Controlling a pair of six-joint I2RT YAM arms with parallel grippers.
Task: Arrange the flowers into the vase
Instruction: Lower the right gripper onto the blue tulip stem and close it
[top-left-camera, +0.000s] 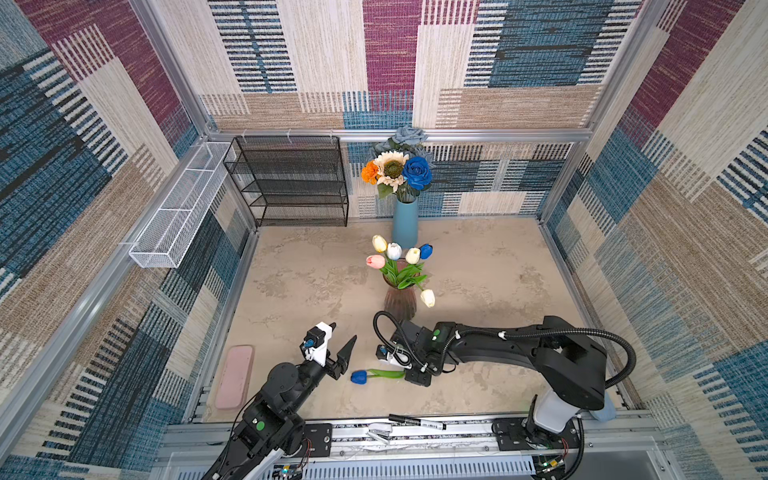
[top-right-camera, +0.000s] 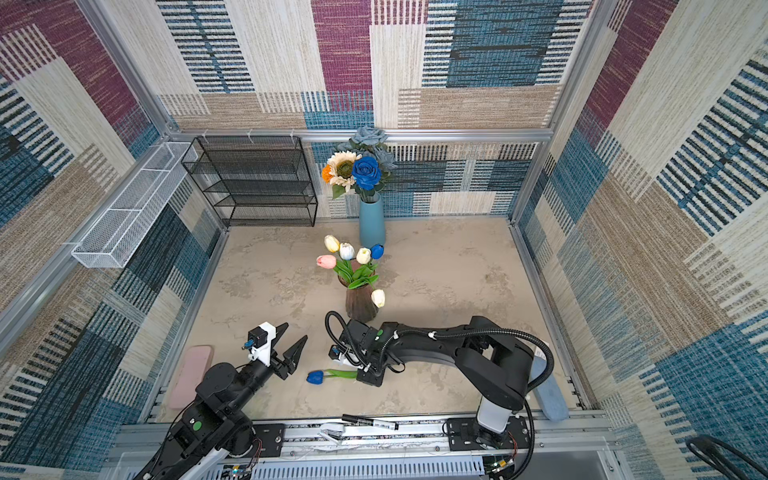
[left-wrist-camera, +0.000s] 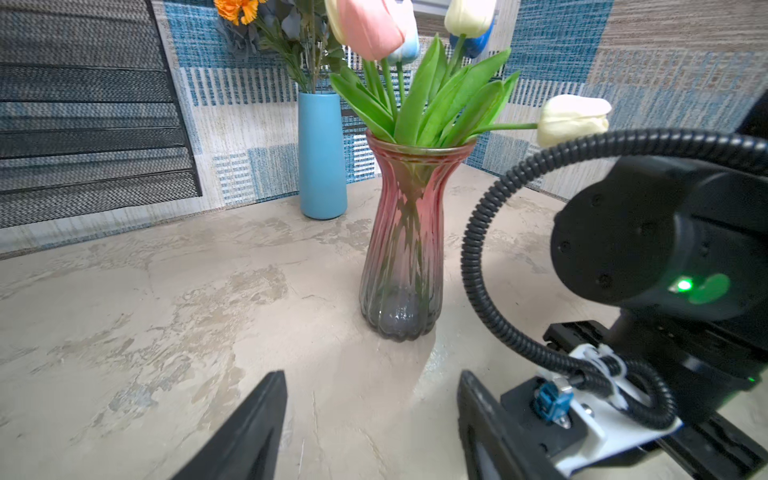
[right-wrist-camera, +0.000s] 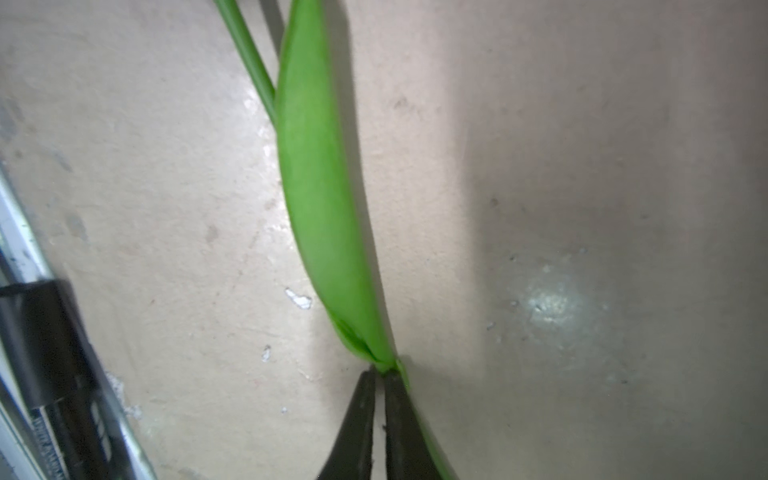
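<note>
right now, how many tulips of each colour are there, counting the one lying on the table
blue tulip: 2
pink tulip: 1
pale tulip, white to yellow: 4
total: 7

A black wire-mesh rack (top-left-camera: 286, 183) (top-right-camera: 253, 183) (left-wrist-camera: 83, 124) with several tiers hangs above the mottled beige table (top-left-camera: 498, 291) (top-right-camera: 449, 282). Behind the rack and on both sides rise walls (top-left-camera: 390, 62) covered in woven patches of blue, beige and maroon. Just left of the rack, a long white mesh basket (top-left-camera: 178, 208) (top-right-camera: 124, 216) hangs on the metal frame. Well nearer the camera than the rack, a pink oblong pad (top-left-camera: 235, 376) (top-right-camera: 191, 374) lies flat. A blue pad (top-right-camera: 548, 386) lies in the corner diagonally opposite the rack. At the front, a black marker (top-left-camera: 417, 422) (top-right-camera: 370, 422) (right-wrist-camera: 54, 374) rests on the aluminium rail (top-left-camera: 465, 432), with a small white stapler-like thing (top-left-camera: 380, 430) (top-right-camera: 330, 434) just beside it.
</note>
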